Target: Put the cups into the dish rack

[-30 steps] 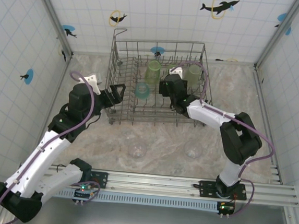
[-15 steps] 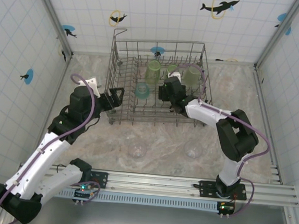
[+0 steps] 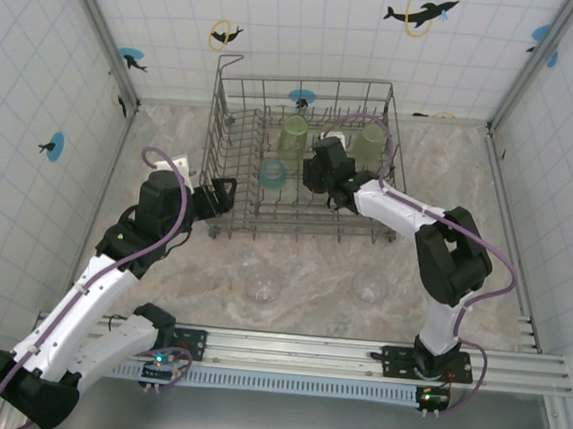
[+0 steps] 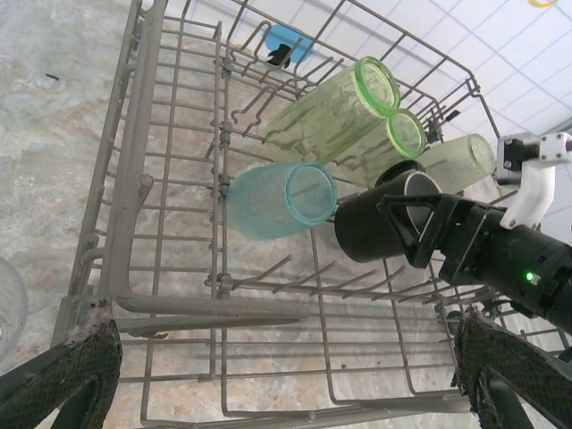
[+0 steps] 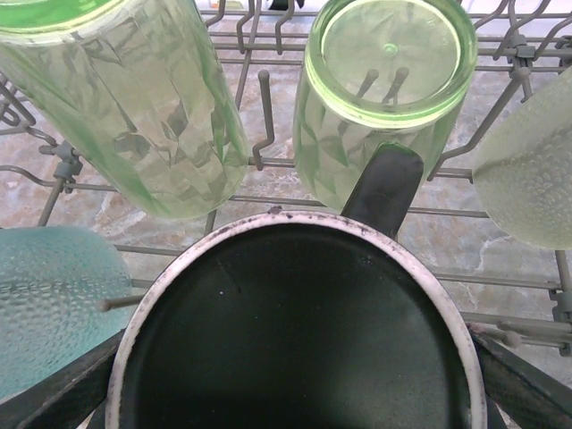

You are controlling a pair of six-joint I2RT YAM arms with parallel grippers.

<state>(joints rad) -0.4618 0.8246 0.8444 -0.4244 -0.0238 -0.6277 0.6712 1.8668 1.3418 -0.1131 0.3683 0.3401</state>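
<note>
- a clear cup (image 3: 263, 288) stands on the table (image 3: 312, 262) in front of the dish rack (image 3: 216, 138), off its near side and apart from it.
- a second clear cup (image 3: 368, 287) stands off the same near side of the dish rack, further right, also apart from it.
- the left gripper (image 3: 224, 193) sits at the dish rack's near left corner, its fingers above the wire wall. its jaws stand wide apart with nothing between them. in the left wrist view its fingers (image 4: 63, 366) show at either end of the rack's near wall.
- inside the dish rack, left of its middle, the teal cup (image 4: 277, 198) lies tilted over the tines.
- at about the middle of the dish rack, just right of the teal cup, the right gripper (image 3: 323, 170) reaches in. its jaws are clamped around the black mug (image 5: 295, 357), one finger on each side of its round end.
- the black mug is tipped on its side inside the dish rack; whether it rests on the tines cannot be told.
- toward the dish rack's far side, three tumblers lean on the tines in a row: the left green tumbler (image 4: 335, 103), the middle green tumbler (image 4: 398, 134) and the pale green tumbler (image 4: 460, 159), which is nearest the right wall.
- the mug's handle (image 5: 384, 183) lies just beside the middle green tumbler.
</note>
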